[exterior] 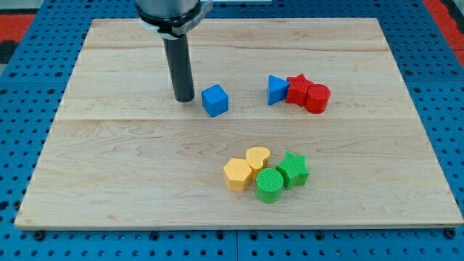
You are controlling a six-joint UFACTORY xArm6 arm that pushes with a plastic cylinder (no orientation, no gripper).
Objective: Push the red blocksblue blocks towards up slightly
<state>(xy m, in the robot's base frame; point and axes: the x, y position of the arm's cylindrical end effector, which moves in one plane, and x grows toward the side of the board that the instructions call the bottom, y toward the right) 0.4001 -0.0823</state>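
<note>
Camera view: my tip (183,98), no fingers to clench, sits just left of the blue cube (214,100), upper centre of the desk (109,167); nothing looks pushed yet, so next it must drop below the cube.

Blue cube (214,100), blue triangle (276,89). Red star (296,88), red cylinder (317,98). Yellow hexagon (237,174), yellow heart (257,157). Green cylinder (269,185), green star (293,170). Table (109,145) light wood, stripy grain. Rod dark, my tip (183,98).

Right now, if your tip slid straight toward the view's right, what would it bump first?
Probably the blue cube-shaped block. My tip sits just to its left at about the same height, with a small gap between. The blue triangular block lies farther right.
</note>
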